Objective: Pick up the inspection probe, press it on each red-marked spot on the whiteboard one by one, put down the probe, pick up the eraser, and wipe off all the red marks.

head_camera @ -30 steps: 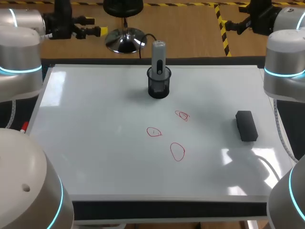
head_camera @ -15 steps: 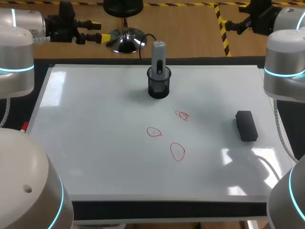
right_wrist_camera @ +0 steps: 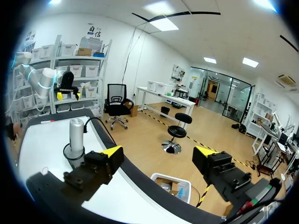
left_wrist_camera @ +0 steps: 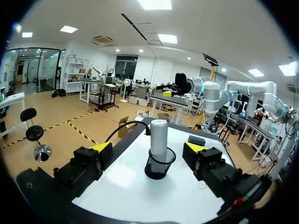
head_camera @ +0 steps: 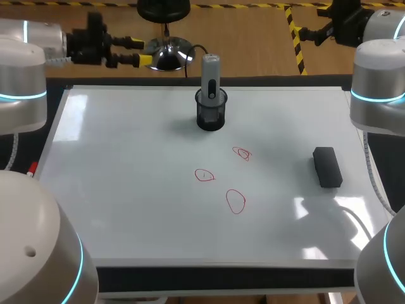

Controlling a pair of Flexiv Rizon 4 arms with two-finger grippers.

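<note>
The whiteboard [head_camera: 126, 190] is the biggest thing before us, lying flat and taking up nearly all of the head view.

Our left hand [head_camera: 140, 51] hangs past the board's far left edge, well apart from everything on it. Its fingers are spread and it grips nothing. In the left wrist view the cup and probe stand ahead of it, framed by the two yellow tips but touched by neither.

Our right hand [right_wrist_camera: 157, 153] is beyond the far right corner of the board, fingers likewise parted and empty. From its wrist view the cup and probe stand off to one side of it.

A black mesh cup [head_camera: 210, 117] stands upright near the middle of the board's far edge. It is the only container on the board, and it holds one thing, the inspection probe [head_camera: 211, 73]. The probe is a grey cylinder with its long axis vertical. Its lower end is down in the cup and its rounded top points straight up, rising well above the rim.

The black eraser [head_camera: 327, 166] lies flat near the board's right edge, well apart from the cup, with its long axis running roughly from far to near.

Three red marks [head_camera: 235, 201] are drawn between cup and eraser, nearer the board's middle. They are small closed loops: one close to the near side, one [head_camera: 204, 175] just to its left and further off, and one [head_camera: 242, 153] further still, closest to the cup.
</note>
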